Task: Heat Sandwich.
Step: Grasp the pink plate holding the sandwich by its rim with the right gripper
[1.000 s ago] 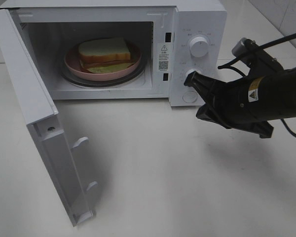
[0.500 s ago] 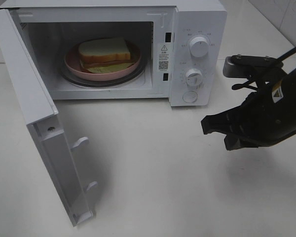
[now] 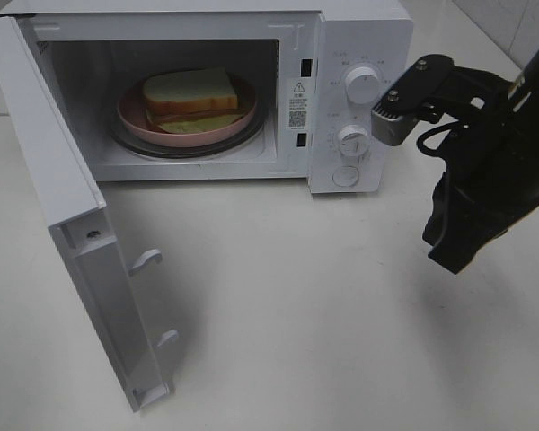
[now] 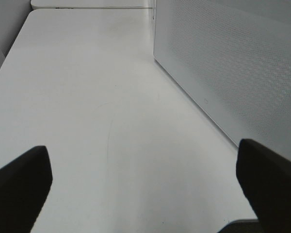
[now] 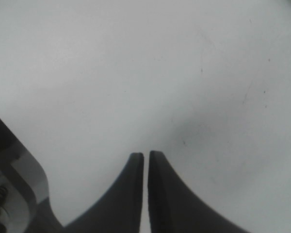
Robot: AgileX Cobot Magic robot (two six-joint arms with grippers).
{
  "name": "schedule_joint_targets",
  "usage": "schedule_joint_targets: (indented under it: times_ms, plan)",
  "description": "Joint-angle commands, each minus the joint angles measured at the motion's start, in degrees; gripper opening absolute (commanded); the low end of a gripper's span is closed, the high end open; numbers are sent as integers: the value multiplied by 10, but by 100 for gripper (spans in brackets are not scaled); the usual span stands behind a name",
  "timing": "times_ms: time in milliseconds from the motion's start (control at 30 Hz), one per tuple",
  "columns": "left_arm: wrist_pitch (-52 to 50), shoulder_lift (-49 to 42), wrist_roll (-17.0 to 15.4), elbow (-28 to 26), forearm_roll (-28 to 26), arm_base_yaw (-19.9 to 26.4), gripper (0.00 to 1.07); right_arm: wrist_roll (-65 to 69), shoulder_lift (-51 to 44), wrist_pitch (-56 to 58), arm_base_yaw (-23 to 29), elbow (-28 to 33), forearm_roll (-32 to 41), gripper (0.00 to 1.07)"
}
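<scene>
Sitting on the pink plate inside the microwave, the sandwich lies well apart from both grippers. The door stands wide open. The right gripper hangs over the table to the right of the microwave's dials, tips pointing down. Its fingers are pressed almost together, with only a thin slit between them and nothing held. The left gripper is outside the high view. Its fingers are spread wide above the table beside the microwave's perforated wall, holding nothing.
</scene>
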Motion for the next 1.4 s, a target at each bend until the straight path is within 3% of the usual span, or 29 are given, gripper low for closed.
schedule_joint_targets:
  times_ms: [33, 100, 233, 633, 767, 800, 833, 933, 967, 1000, 1100, 1400]
  plan:
    - [-4, -11, 2, 1, -3, 2, 98, -134, -5, 18, 0, -10, 4, 7]
    - [-4, -11, 2, 1, -3, 2, 98, -176, -5, 18, 0, -10, 4, 7]
    - [-4, -11, 2, 1, -3, 2, 98, -420, -5, 33, 0, -10, 4, 7]
    - [-4, -11, 2, 1, -3, 2, 98, -488, -5, 16, 0, -10, -17, 11]
    - [-4, -11, 2, 1, -3, 2, 98, -487, -5, 4, 0, -10, -16, 24]
    - [-4, -11, 2, 1, -3, 2, 98, -480, -5, -3, 0, -10, -15, 38]
    - [-4, -11, 2, 1, -3, 2, 98, -480, -5, -3, 0, -10, -15, 38]
    - [-4, -11, 2, 1, -3, 2, 98, -454, -5, -18, 0, -10, -15, 62]
    - [-4, -11, 2, 1, -3, 2, 98, -432, -3, -29, 0, -10, -15, 80]
    - [-4, -11, 2, 1, -3, 2, 98, -432, -3, -29, 0, -10, -15, 80]
    - [-4, -11, 2, 1, -3, 2, 98, -405, 4, -37, 3, -10, -11, 103]
    - [-4, -11, 2, 1, -3, 2, 98, -403, 42, -58, 46, -19, -38, 100]
